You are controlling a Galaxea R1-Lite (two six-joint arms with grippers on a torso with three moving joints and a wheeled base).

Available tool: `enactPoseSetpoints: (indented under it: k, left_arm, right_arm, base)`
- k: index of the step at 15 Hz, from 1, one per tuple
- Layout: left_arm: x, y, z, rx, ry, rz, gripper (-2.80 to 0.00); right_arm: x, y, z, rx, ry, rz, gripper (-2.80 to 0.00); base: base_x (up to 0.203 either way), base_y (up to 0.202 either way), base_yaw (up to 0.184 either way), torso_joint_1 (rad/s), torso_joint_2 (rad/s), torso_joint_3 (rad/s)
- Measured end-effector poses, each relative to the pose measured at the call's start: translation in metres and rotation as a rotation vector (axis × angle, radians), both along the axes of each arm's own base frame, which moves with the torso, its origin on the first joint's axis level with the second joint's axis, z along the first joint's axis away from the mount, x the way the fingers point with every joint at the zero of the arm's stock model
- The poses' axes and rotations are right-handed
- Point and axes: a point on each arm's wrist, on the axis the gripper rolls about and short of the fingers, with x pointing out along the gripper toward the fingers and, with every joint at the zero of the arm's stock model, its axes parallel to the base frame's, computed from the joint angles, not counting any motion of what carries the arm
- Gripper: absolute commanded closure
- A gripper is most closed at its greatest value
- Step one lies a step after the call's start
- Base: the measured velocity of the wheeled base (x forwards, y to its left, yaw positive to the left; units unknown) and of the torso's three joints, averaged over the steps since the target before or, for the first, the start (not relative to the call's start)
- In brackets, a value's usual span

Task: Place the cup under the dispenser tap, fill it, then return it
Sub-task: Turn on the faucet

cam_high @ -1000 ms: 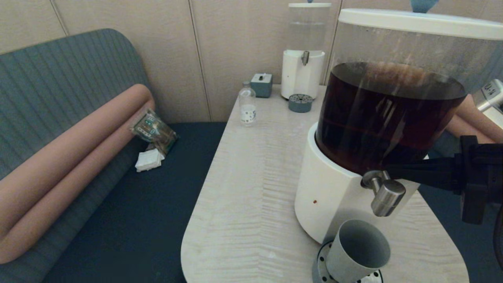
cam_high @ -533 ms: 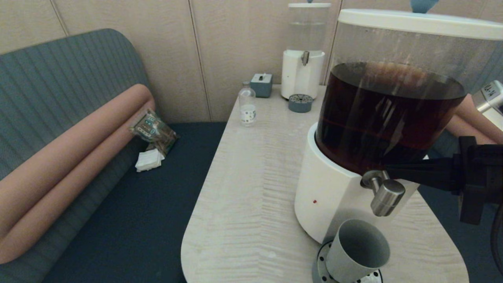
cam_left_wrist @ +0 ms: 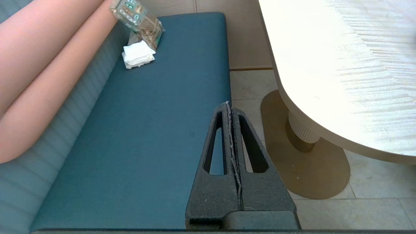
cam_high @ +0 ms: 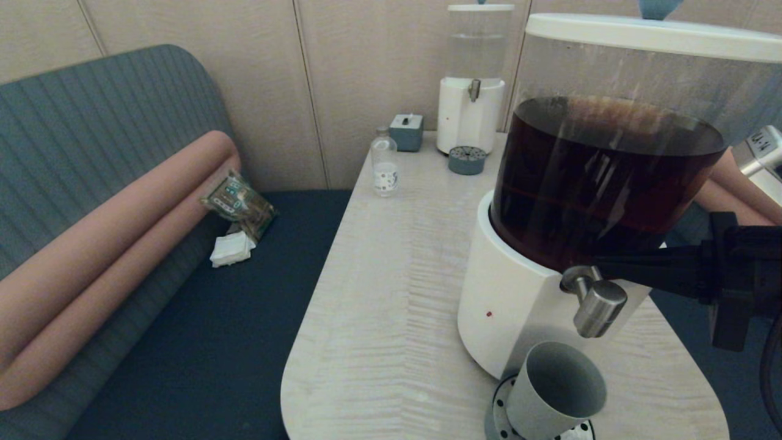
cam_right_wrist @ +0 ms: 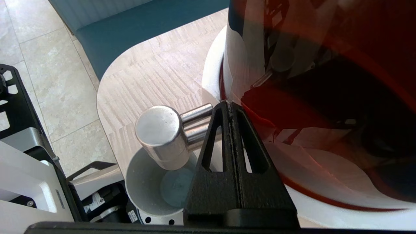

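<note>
The cup (cam_high: 555, 391) stands on the perforated drip tray (cam_high: 500, 410) at the foot of the large dispenser (cam_high: 519, 287) of dark liquid, directly below the tap (cam_high: 594, 298), on the bench (cam_high: 391, 293). The right gripper (cam_right_wrist: 230, 105) has its fingers pressed together, tips at the tap's stem behind the knob (cam_right_wrist: 160, 136), against the dispenser wall. The left gripper (cam_left_wrist: 228, 105) hangs beside the bench, over the seat cushion (cam_left_wrist: 146, 130), fingers together and holding nothing.
</note>
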Motion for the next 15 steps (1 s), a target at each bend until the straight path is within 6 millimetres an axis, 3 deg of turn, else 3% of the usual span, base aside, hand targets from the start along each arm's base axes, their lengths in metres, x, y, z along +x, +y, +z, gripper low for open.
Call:
enactPoseSetpoints:
  k: [15]
  left_arm:
    - [0.0, 0.0, 0.0, 0.0, 0.0, 0.0, 0.0]
  right_arm:
    - [0.0005, 0.0056, -0.0016, 0.038, -0.04, 0.066, 0.0]
  base:
    - [0.0, 0.0, 0.0, 0.0, 0.0, 0.0]
